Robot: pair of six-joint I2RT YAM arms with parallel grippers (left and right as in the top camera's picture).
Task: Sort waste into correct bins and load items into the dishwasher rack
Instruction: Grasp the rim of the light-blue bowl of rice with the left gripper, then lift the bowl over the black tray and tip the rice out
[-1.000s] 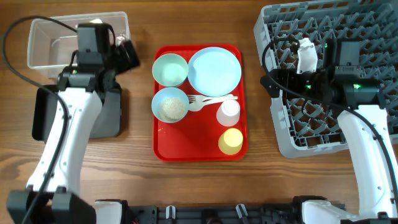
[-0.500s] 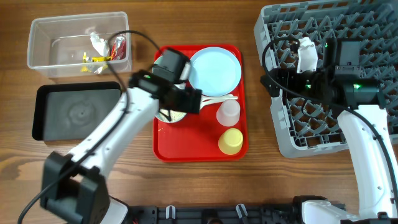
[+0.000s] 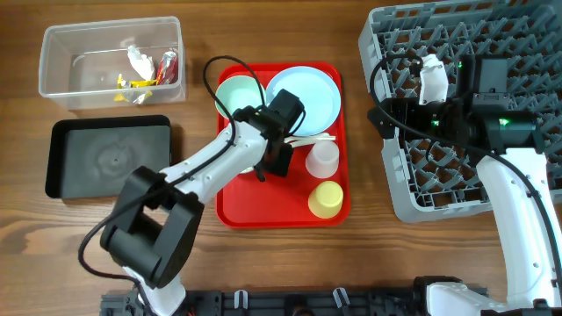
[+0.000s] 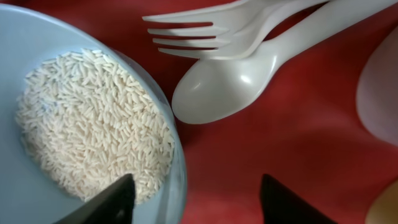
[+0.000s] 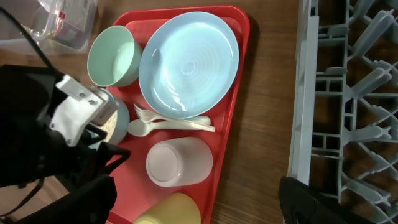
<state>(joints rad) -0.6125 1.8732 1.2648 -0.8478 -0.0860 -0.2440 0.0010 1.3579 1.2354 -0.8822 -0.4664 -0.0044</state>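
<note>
Left gripper (image 4: 194, 202) jaws spread astride rice bowl (image 4: 31, 43) rim: one finger over rice (image 4: 87, 124), other over bare red tray (image 4: 280, 137).
Wrist view, from gripper: spoon (image 4: 230, 87) and fork (image 4: 205, 31) block 12 o'clock; white cup (image 4: 382, 87) crowds 2 o'clock; yellow cup (image 4: 388, 208) edges in at 3 o'clock.
Bare red strip between bowl and white cup.
Overhead: mint bowl (image 3: 240, 96) and plate (image 3: 303, 98) fill tray's 12 o'clock half; 7 o'clock corner bare.
Table (image 3: 369, 246) lane between tray and rack (image 3: 421, 184) open; right arm (image 3: 505, 132) hangs over rack's 9 o'clock side.
</note>
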